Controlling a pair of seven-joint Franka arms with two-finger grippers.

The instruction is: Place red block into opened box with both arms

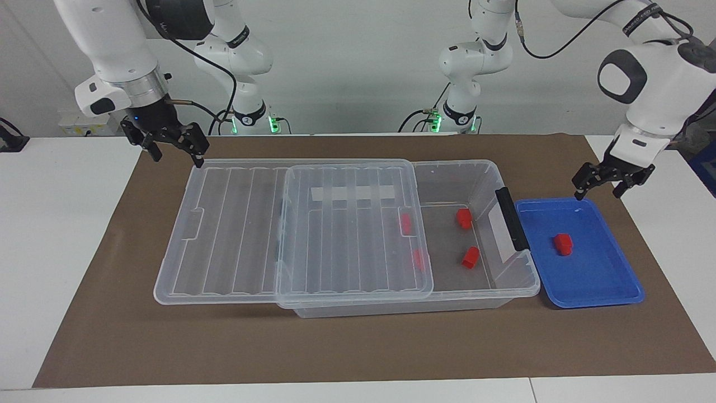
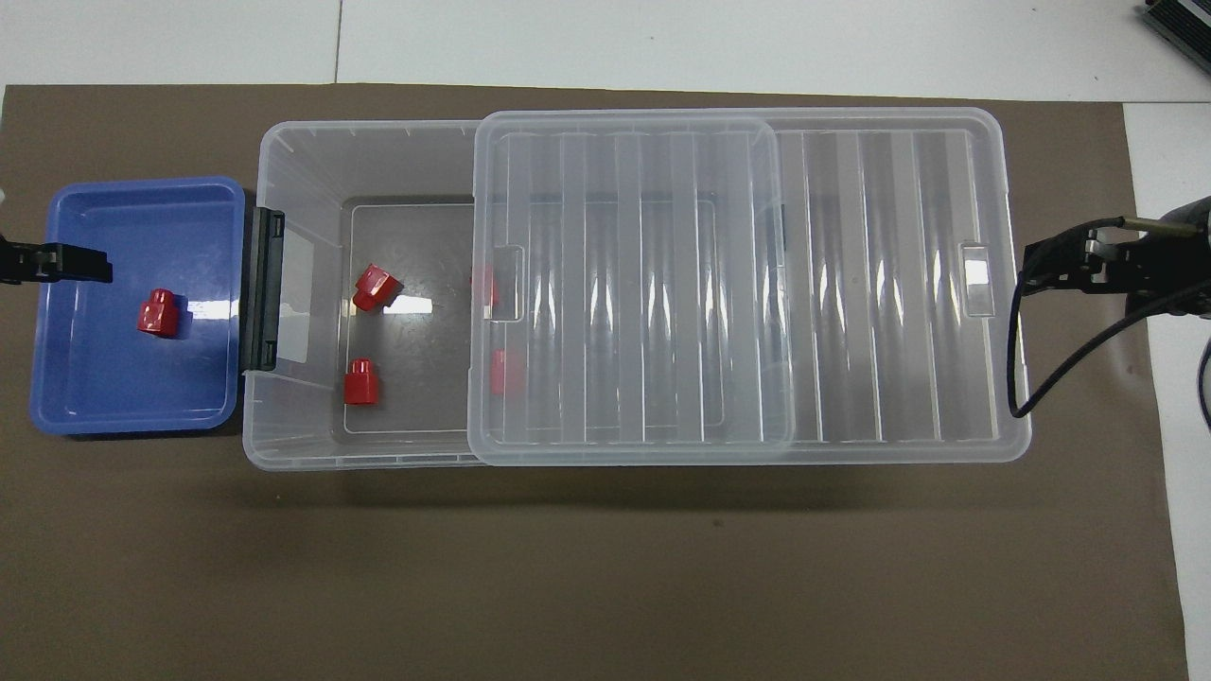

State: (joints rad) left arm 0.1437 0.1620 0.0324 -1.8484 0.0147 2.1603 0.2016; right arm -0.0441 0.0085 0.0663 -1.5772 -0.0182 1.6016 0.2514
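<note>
While the brown mat (image 1: 358, 347) lies flat across the white table (image 1: 61, 235), with a pale wall at the robots' end and green lights glowing at the arm bases, hovering now at both ends. Right gripper (image 1: 174, 152) up over the mat at the right arm's end, just off the middle of the lid's (image 1: 235, 229) outer end, jaws released, nothing held. Left gripper (image 1: 605, 186) over the outer edge of the blue tray (image 1: 604, 291), jaws spread too, empty.

Lying alone in that tray: the red block (image 1: 563, 244), small, bright, glossy, with a narrower stub at one end. Resting on the tray floor, well apart from both grippers.

Sitting beside the tray, nearly touching at the black handle (image 1: 510, 218): the box (image 1: 481, 173), clear, large, lid slid toward the right arm's end and hanging past the rim. Open at the handle end. Two red blocks (image 1: 469, 257) plain on the box floor, two more (image 1: 406, 223) showing dimly under the ribbed lid.
</note>
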